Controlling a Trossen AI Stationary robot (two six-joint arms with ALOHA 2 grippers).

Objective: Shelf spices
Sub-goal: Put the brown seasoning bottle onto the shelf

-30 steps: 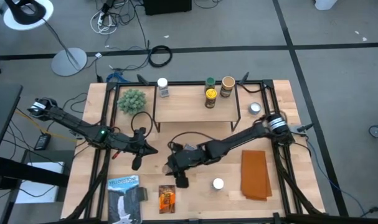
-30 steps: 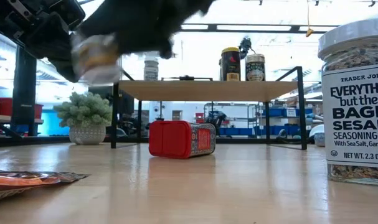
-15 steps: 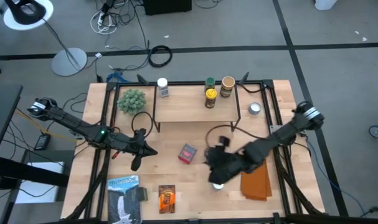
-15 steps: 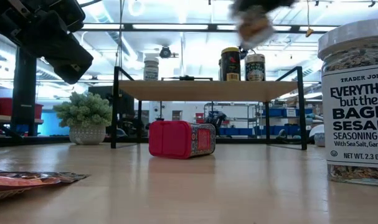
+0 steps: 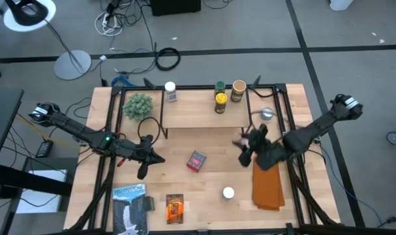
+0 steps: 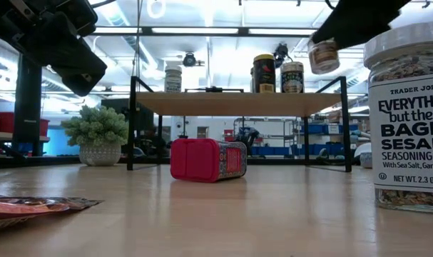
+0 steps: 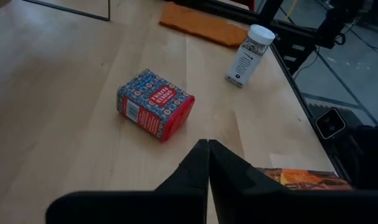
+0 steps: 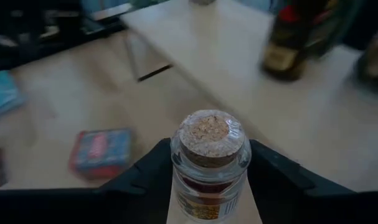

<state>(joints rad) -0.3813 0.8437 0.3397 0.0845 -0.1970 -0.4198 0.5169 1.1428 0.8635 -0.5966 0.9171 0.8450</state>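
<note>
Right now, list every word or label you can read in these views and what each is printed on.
"TRADER JOE'S", "EVERYTHING but the BAGE… SESAM… SEASONING BL…", "With Sea Salt, Garlic &…", "NET WT. 2.3 OZ": white-lidded glass seasoning jar, text cut by the picture's edge.
Red rectangular tin: label too small to read.
Cork-stoppered glass jar in the right gripper: label blurred.
Jars on the wooden shelf: unreadable.

Two dark, slender jointed arms with matte black two-finger grippers.
The left arm (image 5: 87, 135) is black, with a small green light near the wooden table's left edge; the right arm (image 5: 315, 130) carries a silver-grey ring at its outer joint, and its fingers (image 8: 145, 171) are broad, smooth black plastic.
</note>
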